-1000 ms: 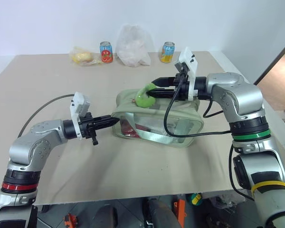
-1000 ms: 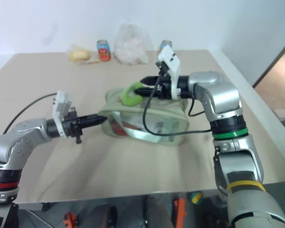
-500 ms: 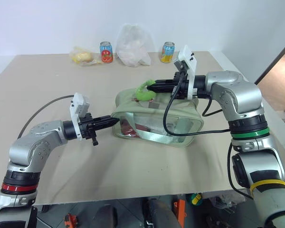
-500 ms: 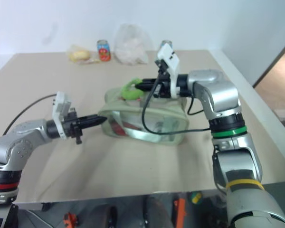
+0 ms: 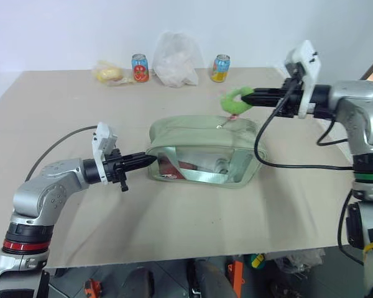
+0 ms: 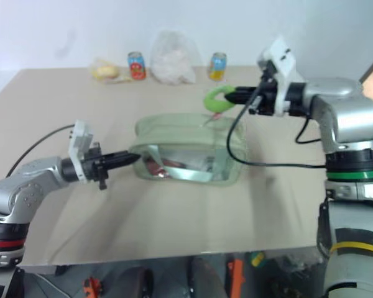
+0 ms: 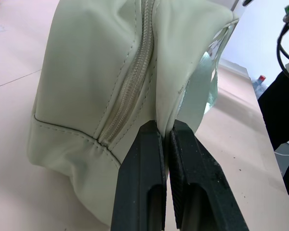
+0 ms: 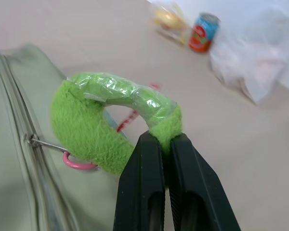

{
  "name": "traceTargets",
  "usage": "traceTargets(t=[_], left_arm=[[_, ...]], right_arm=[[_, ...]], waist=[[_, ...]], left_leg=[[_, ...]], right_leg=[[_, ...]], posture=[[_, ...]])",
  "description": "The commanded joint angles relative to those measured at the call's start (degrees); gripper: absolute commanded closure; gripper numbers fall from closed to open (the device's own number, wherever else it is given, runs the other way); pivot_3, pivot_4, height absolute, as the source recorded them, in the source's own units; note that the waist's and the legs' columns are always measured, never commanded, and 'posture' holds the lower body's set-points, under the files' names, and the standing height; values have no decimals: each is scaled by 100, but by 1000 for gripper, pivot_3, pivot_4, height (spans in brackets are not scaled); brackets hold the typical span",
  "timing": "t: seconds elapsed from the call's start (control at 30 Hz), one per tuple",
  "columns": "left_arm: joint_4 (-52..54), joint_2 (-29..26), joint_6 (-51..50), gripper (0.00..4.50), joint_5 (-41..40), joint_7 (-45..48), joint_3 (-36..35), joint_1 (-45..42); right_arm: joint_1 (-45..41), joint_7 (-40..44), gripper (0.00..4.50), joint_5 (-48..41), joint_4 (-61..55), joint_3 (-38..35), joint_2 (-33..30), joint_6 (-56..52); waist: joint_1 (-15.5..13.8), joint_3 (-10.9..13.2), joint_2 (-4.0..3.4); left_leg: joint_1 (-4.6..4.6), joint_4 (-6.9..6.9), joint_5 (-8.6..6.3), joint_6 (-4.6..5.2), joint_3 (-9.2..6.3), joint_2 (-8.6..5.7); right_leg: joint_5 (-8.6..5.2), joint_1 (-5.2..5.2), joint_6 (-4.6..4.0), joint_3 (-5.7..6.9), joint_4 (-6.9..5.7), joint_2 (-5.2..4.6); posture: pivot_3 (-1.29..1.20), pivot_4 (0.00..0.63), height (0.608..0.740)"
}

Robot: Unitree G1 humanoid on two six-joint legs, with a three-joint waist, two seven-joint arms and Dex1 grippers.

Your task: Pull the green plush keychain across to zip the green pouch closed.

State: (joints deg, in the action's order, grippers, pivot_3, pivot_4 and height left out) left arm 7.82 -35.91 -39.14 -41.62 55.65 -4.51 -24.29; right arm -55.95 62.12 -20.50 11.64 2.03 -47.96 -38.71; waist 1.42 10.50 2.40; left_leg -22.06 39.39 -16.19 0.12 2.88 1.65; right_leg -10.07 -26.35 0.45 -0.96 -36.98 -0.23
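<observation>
Near mid-table the green pouch [image 5: 202,152] lies with its long axis left to right, clear panel toward the robot; red and silvery contents show through, too indistinct to identify. Beige tabletop [image 5: 174,223], white wall behind; at the far edge two cans [image 5: 138,67], a white plastic bag [image 5: 173,59] and a yellowish bag [image 5: 109,72]. Left gripper [image 5: 150,159] clenched on the pouch's left end fabric. Right gripper [image 5: 246,98] pinches the green plush keychain [image 5: 234,101], raised above the pouch's right end, its pink clasp [image 8: 78,163] hooked to the zip pull.
</observation>
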Motion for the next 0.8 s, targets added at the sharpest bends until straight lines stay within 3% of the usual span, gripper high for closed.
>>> traceTargets(t=[0.03, 0.3, 0.4, 0.6, 0.67, 0.8], left_arm=[[-74, -42, -61, 4500, 68, 69, 50, 19], [-20, -105, -97, 4500, 14, 83, -56, 103], [-43, -120, -110, 4500, 10, 92, -71, 95], [-114, -93, -198, 4500, -39, 38, -137, 23], [-116, -89, -231, 4500, -56, 20, -151, 4], [-112, -84, -334, 4500, -100, -62, -223, -32]], right_arm=[[318, 55, 4480, -88, -509, -279, -244, -20], [2235, -148, 4480, 396, 214, -1151, -1520, 582], [2903, -341, 4480, 495, 312, -1268, -1557, 690], [4011, -851, 4480, 461, -439, -384, -230, 536], [4017, -1004, 4480, 503, -336, -117, 304, 580], [3651, -1227, 4480, 608, -156, -24, 771, 476]], waist=[[-4, 0, -1], [-36, -1, 1], [9, -4, -6], [15, -23, 19], [33, -25, 17], [127, -73, 93]], left_leg=[[0, 0, 1, -1, -1, 1], [-2, 1, 5, -2, 4, -3], [-1, 0, 2, 3, 7, -3], [71, 0, 6, 0, 1, 13], [93, -2, 6, 0, -1, 19], [151, -8, 5, -1, -27, 24]], right_leg=[[1, 0, 0, -1, -1, 1], [-2, 10, 3, 3, 0, -4], [-1, 14, 6, -11, -1, -1], [-4, 69, 1, -4, -1, 20], [-8, 94, -7, -4, -1, 30], [-15, 129, -27, -12, -2, 58]], posture=[[0, 150, 740], [0, 150, 740], [0, 150, 740], [0, 150, 740], [0, 150, 740], [0, 150, 740]])
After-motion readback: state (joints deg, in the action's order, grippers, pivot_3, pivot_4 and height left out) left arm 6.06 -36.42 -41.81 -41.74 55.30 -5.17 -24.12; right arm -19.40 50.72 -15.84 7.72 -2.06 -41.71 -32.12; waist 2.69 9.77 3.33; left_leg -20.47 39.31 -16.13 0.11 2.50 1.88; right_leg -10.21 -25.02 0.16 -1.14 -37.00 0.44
